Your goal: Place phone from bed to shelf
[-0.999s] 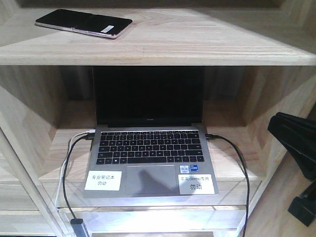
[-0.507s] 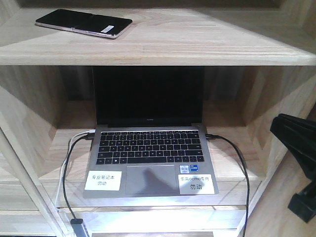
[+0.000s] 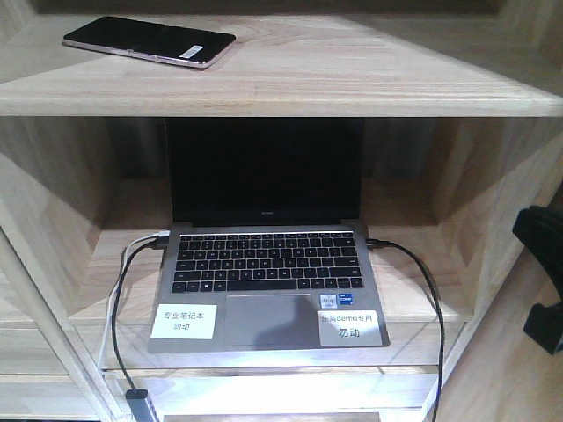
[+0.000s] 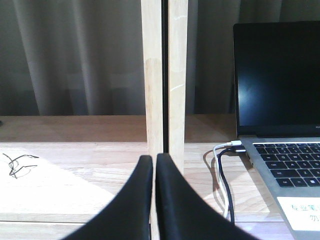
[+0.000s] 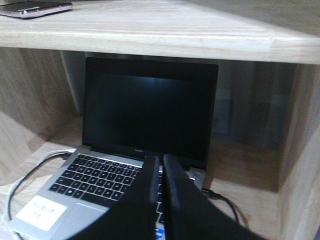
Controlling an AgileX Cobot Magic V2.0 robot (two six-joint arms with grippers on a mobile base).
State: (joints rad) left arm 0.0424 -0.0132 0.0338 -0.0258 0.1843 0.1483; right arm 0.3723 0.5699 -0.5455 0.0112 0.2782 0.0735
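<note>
The phone [image 3: 149,41], a thin glossy black slab with a pinkish edge, lies flat on the upper board of the light-wood shelf [image 3: 290,88], at its left; its end also shows top left in the right wrist view [image 5: 35,8]. No gripper touches it. My left gripper [image 4: 154,159] is shut and empty, in front of a wooden upright [image 4: 164,75]. Out in front and to the right of the laptop, my right gripper [image 5: 160,160] is shut with nothing in it; part of that arm [image 3: 544,272] shows at the right edge of the front view. The bed is out of view.
An open grey laptop [image 3: 268,290] with a dark screen and white stickers fills the lower compartment. Black and white cables [image 3: 119,308] run from its left side, and a black cable [image 3: 431,299] from its right. Shelf side panels [image 3: 493,202] close in the compartment.
The right arm has drawn back to the right, so less of it shows at the front view's edge. Its shadow has left the laptop's trackpad. The phone has not moved.
</note>
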